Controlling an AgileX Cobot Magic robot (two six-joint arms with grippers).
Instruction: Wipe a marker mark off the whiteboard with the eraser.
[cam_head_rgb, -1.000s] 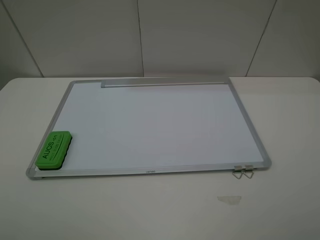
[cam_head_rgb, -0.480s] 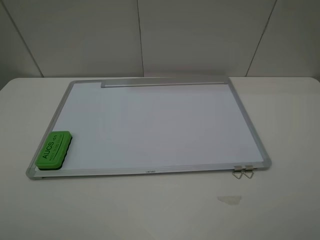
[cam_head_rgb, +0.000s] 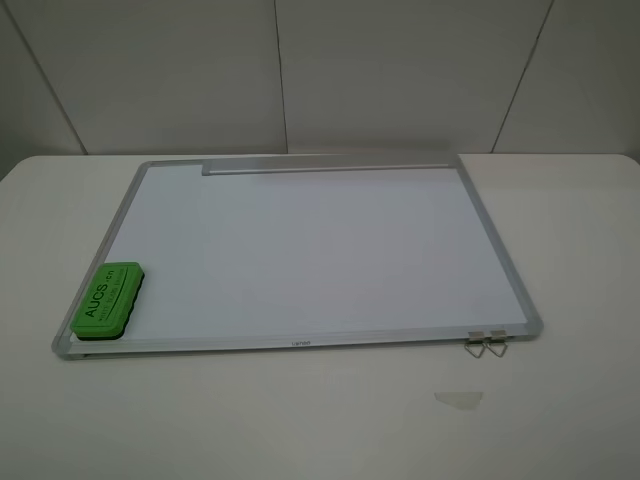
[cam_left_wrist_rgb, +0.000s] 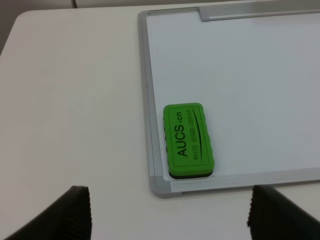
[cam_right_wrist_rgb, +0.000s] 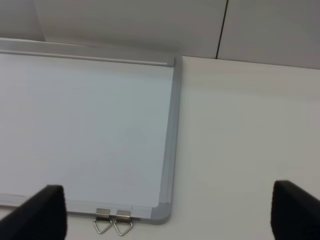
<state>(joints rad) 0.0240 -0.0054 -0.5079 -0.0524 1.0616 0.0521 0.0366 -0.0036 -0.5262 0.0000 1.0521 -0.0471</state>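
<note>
Plainly, the green eraser (cam_left_wrist_rgb: 189, 141) lies in the whiteboard (cam_head_rgb: 310, 250) corner; both grippers (cam_left_wrist_rgb: 170, 215) (cam_right_wrist_rgb: 165, 215) gape wide, empty. No mark shows, so wiping could miss it, or a misaligned grasp nudge the eraser.

1. "AUCS.cn" is printed in dark letters along the green top face of the eraser (cam_left_wrist_rgb: 189, 140); it is clearest in the left wrist view and is also legible on the eraser (cam_head_rgb: 107, 299) in the exterior high view.
2. A second, smaller line of dark capitals is set beside that lettering, next to a curved dark stroke; it appears to read "WHITE BOARD ERASER", but it is too small to be read with certainty.
3. A small dark mark, probably a brand name, is printed midway along the near frame of the whiteboard (cam_head_rgb: 300, 343); it cannot be read.
4. No readable text is seen in the right wrist view.
</note>
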